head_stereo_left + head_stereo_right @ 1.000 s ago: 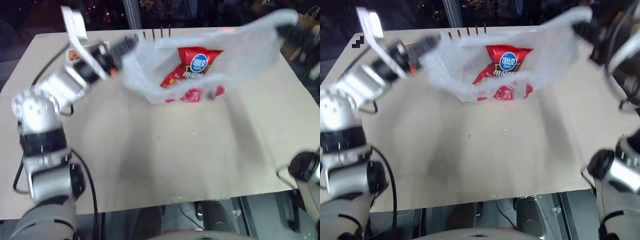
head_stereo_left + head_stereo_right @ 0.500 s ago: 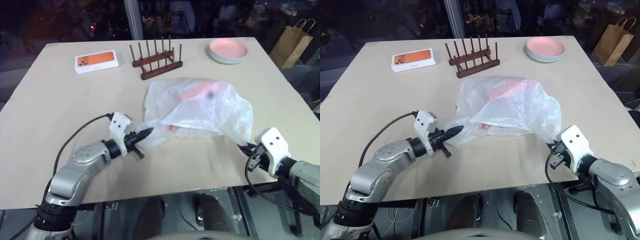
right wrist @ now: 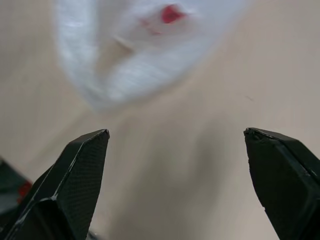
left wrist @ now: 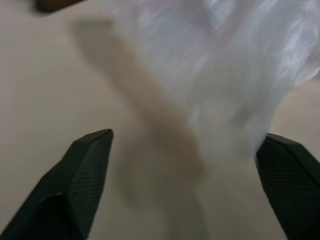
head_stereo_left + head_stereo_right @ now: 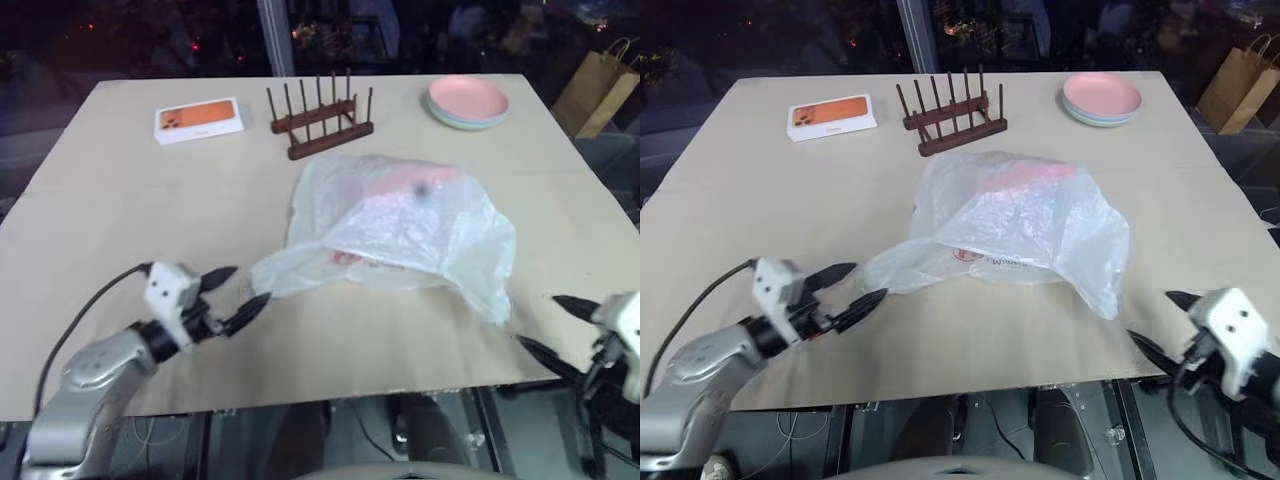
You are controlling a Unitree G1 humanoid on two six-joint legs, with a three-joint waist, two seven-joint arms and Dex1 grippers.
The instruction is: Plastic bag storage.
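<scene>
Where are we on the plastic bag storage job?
Done: the thin translucent white plastic bag lies slumped on the beige table with a red packet showing through it. In hand: nothing; the left gripper and right gripper are both open, each just off a bag end. Left: the bag looks loose and unfolded, so any tidying or stowing isn't visibly done.

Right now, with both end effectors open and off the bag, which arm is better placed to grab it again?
Left, probably. The left end effector sits open on the table right beside the plastic bag's trailing corner. The right end effector hangs past the table's near edge, farther from the bag.
</scene>
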